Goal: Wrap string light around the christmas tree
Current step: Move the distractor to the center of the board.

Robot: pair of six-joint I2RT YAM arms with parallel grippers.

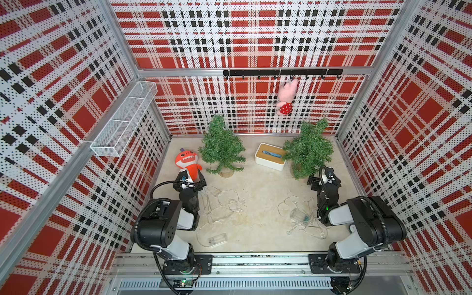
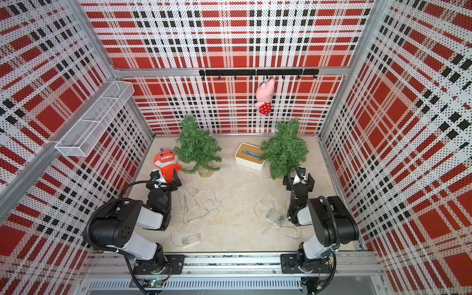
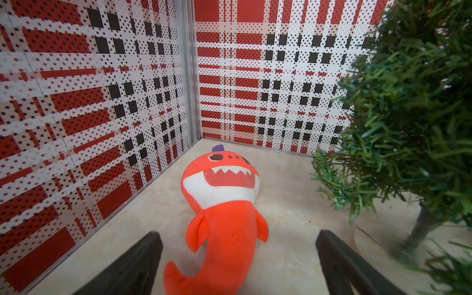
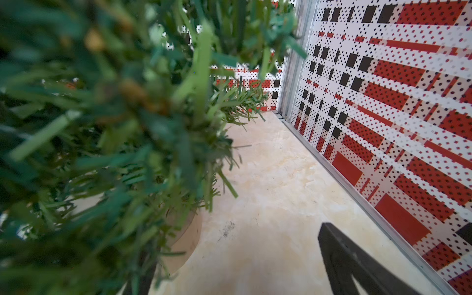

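Two small green christmas trees stand at the back of the floor, one on the left (image 1: 221, 148) (image 2: 198, 148) and one on the right (image 1: 307, 149) (image 2: 284, 150). Two clear string lights lie loose in front of them, a left tangle (image 1: 222, 204) (image 2: 196, 204) and a right tangle (image 1: 301, 217) (image 2: 275, 217), each with a clear battery box. My left gripper (image 1: 190, 182) (image 3: 237, 233) is open above an orange shark plush's tail, holding nothing. My right gripper (image 1: 323, 180) (image 4: 235, 242) is open beside the right tree's wooden base, with one finger hidden by foliage.
The orange shark plush (image 1: 187, 163) (image 3: 222, 204) lies by the left wall. A white tissue box (image 1: 270, 155) sits between the trees. A pink plush (image 1: 287, 97) hangs from a hook rail (image 1: 255, 72) on the back wall. A wire basket (image 1: 125, 120) is mounted on the left wall.
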